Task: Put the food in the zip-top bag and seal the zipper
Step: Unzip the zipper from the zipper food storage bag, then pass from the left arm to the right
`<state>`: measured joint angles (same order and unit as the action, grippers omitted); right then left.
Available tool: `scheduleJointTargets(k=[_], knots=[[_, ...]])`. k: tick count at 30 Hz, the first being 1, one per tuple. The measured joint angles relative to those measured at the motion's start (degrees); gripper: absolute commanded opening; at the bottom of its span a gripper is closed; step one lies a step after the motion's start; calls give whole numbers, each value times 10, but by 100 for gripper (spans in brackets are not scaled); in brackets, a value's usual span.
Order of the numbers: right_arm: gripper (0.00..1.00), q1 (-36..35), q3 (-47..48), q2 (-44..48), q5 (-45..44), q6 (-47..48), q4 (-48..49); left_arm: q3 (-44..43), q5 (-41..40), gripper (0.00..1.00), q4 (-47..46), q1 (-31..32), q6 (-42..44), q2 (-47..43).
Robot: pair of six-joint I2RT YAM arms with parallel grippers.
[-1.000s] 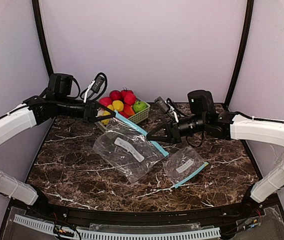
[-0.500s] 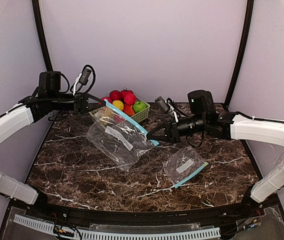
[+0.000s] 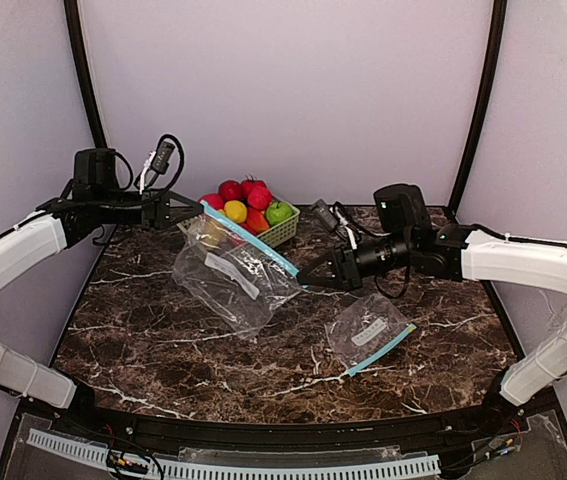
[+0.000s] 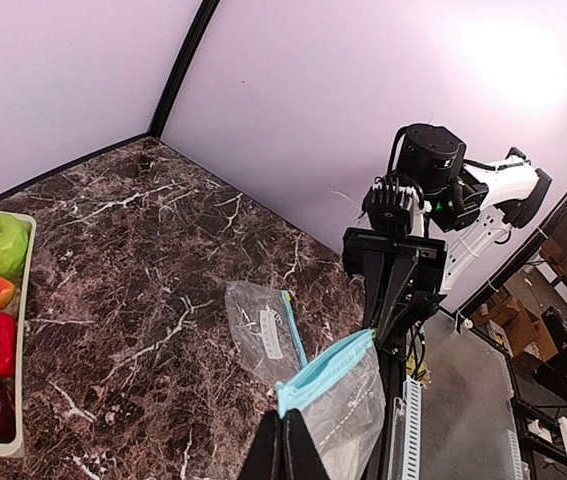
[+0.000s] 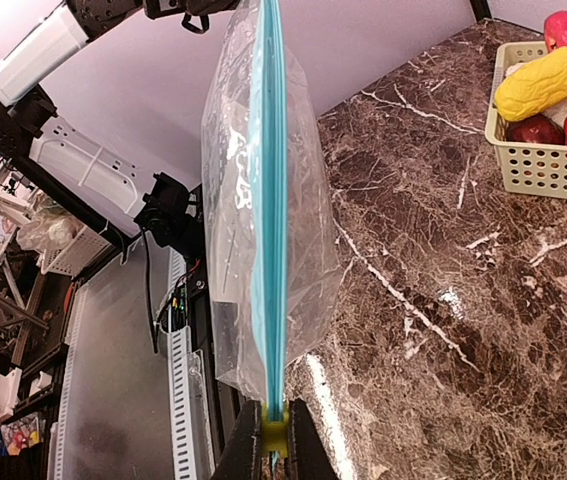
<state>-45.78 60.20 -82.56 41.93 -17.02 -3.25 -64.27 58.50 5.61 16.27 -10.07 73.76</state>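
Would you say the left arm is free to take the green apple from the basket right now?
Probably not: the left fingers are shut on the zip-top bag, shared with the right fingers. The green apple itself lies uncovered in the basket.

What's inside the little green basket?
Toy food: red ones, a yellow one, an orange one, a green apple. The bag covers the basket's left side, so more may hide there.

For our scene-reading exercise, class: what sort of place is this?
Probably a robotics test booth: two robot arms over a marble-look table, plain lilac walls around it, toy fruit in a basket and a zip bag as props.
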Motion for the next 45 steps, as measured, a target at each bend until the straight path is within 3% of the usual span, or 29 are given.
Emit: scheduleJointTargets(k=[3,8,12,23,34,45], knots=[[4,0,-3,3,-2,0,-3,5,2,1,-1,-3,0,0],[41,0,-3,3,-2,3,-10,17,2,1,-9,-4,0,0],[58,0,-5,3,-3,-4,-10,24,-2,1,-13,3,4,0],[67,0,10,-2,-11,2,3,25,25,1,-12,99,17,7],[77,0,35,-21,-11,9,7,25,51,1,0,124,22,24],[80,0,41,-49,-11,25,6,25,63,1,3,138,22,31]])
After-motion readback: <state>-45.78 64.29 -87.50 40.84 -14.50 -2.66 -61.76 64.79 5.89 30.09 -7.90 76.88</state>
